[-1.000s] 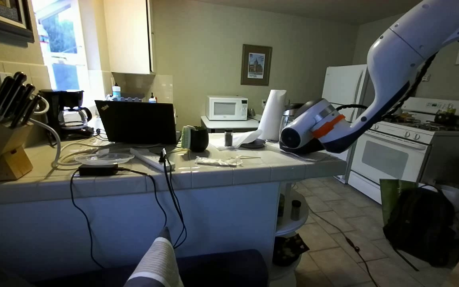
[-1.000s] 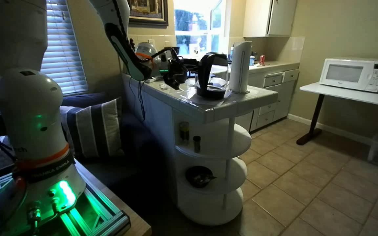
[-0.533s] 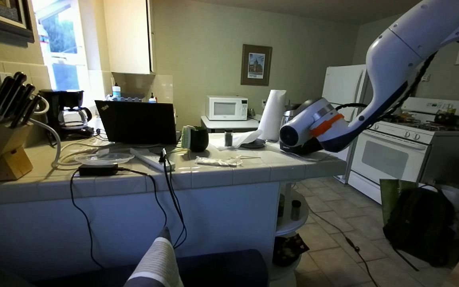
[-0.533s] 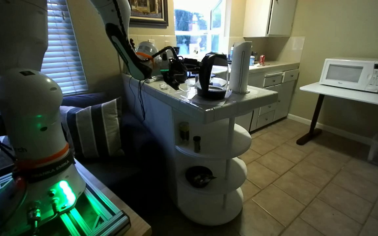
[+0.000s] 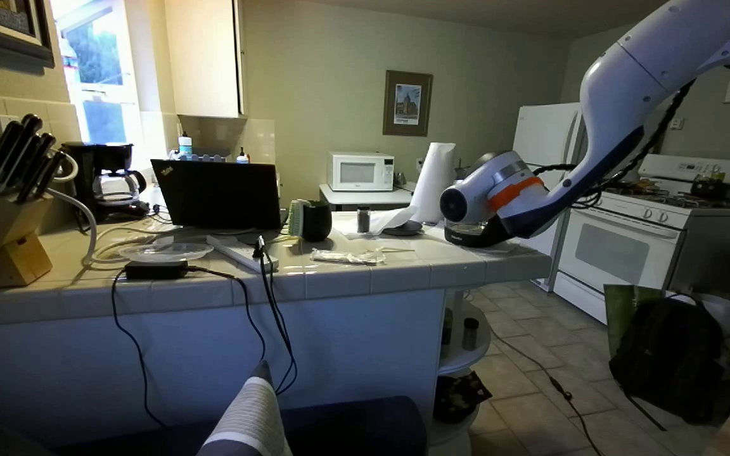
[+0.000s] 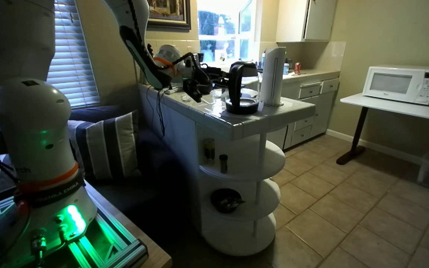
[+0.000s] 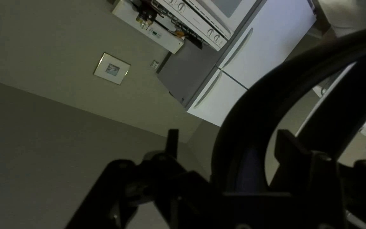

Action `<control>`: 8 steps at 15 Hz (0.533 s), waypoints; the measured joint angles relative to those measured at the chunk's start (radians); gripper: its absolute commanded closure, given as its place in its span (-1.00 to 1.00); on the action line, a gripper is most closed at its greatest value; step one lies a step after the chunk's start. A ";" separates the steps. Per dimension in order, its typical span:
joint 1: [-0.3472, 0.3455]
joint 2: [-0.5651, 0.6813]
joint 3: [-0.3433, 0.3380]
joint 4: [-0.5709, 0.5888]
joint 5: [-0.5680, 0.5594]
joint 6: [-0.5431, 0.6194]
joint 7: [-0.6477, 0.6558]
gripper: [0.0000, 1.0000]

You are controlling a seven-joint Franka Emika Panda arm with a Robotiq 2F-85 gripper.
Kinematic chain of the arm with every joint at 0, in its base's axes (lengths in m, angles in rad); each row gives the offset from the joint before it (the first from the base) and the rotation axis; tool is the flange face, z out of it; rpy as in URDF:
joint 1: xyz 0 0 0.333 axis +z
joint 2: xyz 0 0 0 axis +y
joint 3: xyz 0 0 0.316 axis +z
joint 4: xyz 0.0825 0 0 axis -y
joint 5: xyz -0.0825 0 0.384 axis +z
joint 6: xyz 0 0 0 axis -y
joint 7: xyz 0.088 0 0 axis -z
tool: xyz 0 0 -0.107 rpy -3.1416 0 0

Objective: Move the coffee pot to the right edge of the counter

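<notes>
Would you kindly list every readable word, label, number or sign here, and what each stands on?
"FRANKA EMIKA": black band round the arm.
"rch", likely partial: the arm, above the band.
Too small or blurred: marks on laptop, microwave, coffee pot, stove.

The robot's arm (image 5: 625, 95) is white and smooth, with fat, round parts and little grey dots (image 5: 567, 183). A dark stripe (image 5: 533, 225) runs down one side. It has an orange band (image 5: 516, 192), a silver ring (image 5: 509, 167) and a round black cap (image 5: 454, 205). A bumpy black cable (image 5: 672, 119) goes along it. Near the bottom, a black strap (image 6: 56, 194) says FRANKA EMIKA in white, and a light (image 6: 76, 219) glows green. The hand (image 7: 227, 136) is black, with bony fingers (image 7: 167, 171).
</notes>
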 measured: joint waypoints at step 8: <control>0.000 -0.037 0.025 0.057 0.264 0.246 -0.178 -1.00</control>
